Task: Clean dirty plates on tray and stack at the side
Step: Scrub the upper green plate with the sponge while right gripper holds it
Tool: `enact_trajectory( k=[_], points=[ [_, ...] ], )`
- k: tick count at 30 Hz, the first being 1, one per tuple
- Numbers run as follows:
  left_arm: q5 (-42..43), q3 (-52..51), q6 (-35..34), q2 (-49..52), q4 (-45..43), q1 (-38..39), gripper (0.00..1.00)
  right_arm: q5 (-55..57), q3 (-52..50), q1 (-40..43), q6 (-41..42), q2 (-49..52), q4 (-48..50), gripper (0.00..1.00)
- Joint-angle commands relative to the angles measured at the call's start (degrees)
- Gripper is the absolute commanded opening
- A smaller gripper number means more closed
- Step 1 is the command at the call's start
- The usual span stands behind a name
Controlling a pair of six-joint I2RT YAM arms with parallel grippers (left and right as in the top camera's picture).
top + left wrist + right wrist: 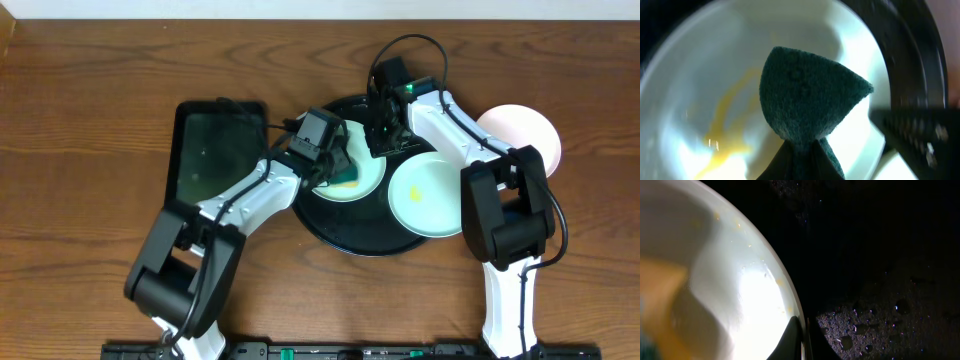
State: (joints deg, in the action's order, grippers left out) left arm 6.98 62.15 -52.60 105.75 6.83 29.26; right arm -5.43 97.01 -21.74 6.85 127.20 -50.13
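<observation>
**Q:** Which items are hidden or cut off?

**A:** In the overhead view the left gripper is covered by its own wrist housing. Only the left wrist view shows it, cropped at the bottom edge, with the jaws pinched tight on a folded dark-green sponge.

The right gripper is also cropped at the frame edge. Its jaws are closed to a thin slit on the rim of the centre plate. Seen from overhead, about half of that plate lies beneath the two wrists.

Two shapes cannot be identified: a blurred yellow-tan patch at the left of the right wrist view, and a dark blurred bar at the right of the left wrist view.

**Q:** How many of each item are there, and where?

**A:**
- **Plates:** three.
  - The centre plate is pale mint. It lies on the round black tray with a yellow smear beside the sponge.
  - The second mint plate has a yellow smear at its middle. It lies at the tray's right side, just beside the centre plate, and the right arm hides its right edge.
  - The white plate rests on the table, off the tray, partly covered by the right arm.
- **Trays:** two. The green rectangular tray lies left of the black one. The left arm hides whether they touch.
- **Sponges:** one.
- **Water droplets:** these dot the black tray next to the gripped rim.
</observation>
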Motion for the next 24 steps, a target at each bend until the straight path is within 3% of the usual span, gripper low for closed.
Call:
enact_trajectory(
  k=[1,6,11,19,24],
  points=[
    [-5.14,-0.07,-2.38,1.29,-3.43,-0.17,0.07,2.21,-0.68,0.04,0.37,-1.84,-0.04,0.01],
    [-5.18,-0.07,-2.38,3.98,-7.56,-0.13,0.08,2.21,-0.68,0.04,0.35,-1.84,-0.15,0.01],
    [-7.15,-0.07,-2.29,8.28,-5.25,-0.13,0.07,2.21,-0.68,0.07,0.35,-1.84,-0.50,0.01],
    [-24.74,-0.02,6.10,7.34,6.27,-0.20,0.08,2.23,-0.70,0.17,-0.09,-1.84,-0.92,0.01],
    [-30.03,0.00,11.54,3.56,8.35,-0.20,0.08,2.25,-0.68,0.39,-0.20,-1.84,-1.09,0.01]
  ],
)
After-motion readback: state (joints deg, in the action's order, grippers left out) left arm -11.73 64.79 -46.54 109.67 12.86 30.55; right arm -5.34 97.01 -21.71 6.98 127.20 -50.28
